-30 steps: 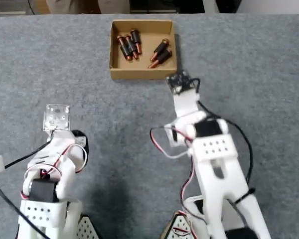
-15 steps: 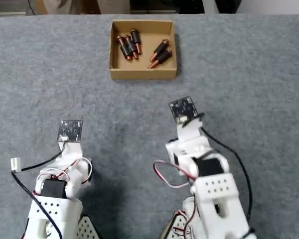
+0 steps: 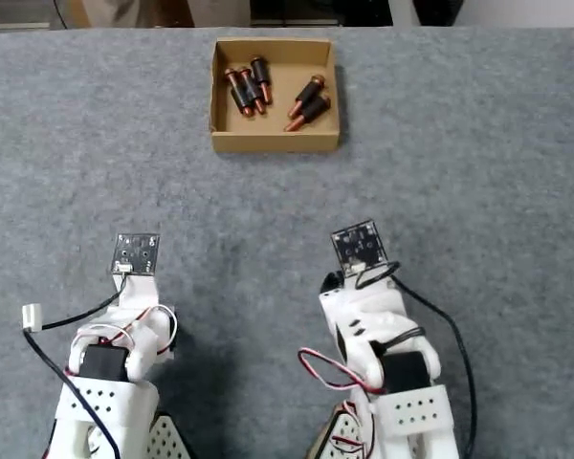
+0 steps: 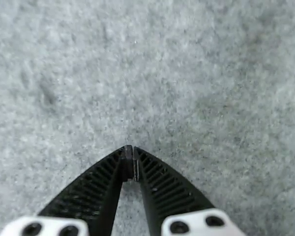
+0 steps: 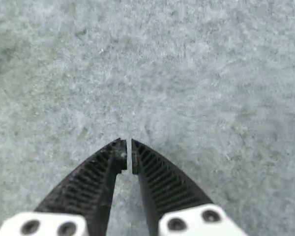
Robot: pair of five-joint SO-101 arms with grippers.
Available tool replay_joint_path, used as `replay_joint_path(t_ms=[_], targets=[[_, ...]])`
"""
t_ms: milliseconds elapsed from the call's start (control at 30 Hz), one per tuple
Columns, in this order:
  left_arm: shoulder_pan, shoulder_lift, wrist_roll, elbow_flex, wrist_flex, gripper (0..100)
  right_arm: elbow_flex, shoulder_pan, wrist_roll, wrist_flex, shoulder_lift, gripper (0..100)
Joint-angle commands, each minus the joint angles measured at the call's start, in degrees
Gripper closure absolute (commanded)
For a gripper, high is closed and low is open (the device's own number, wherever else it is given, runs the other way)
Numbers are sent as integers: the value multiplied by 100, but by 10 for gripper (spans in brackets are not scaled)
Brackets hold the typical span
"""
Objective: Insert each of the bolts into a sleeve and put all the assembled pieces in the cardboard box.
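Note:
The cardboard box (image 3: 275, 141) sits at the far middle of the grey felt table, holding several black sleeves with copper bolts (image 3: 246, 89) in them, three at its left and two (image 3: 309, 101) at its right. Both arms are folded back near the front edge, well short of the box. My left gripper (image 4: 129, 162) is shut with nothing in it, its black ribbed fingers (image 4: 96, 189) meeting at the tips over bare felt. My right gripper (image 5: 127, 155) is shut too, a hairline gap at its tips, holding nothing.
In the high view the left arm (image 3: 115, 344) and right arm (image 3: 383, 344) sit side by side at the near edge, with their wires looping beside them. Grey felt (image 3: 478, 163) spreads between the arms and the box.
The right arm has pulled back from the box's front right corner toward the near edge. The left arm drew back a little early on, then kept still.

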Motion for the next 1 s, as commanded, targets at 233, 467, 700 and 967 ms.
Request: replay_joint_path(t_ms=[233,467,700,967], targets=[[-492,-1815,44,132,580,982,-22,75,-62,1213,-796,997],[-774,-1745,44,185,993,980,-22,92,-62,1213,-796,996],[-844,-1745,44,185,993,981,-22,92,-35,1213,-796,996],[-853,-1745,44,185,993,981,-22,92,-26,1213,-796,996]])
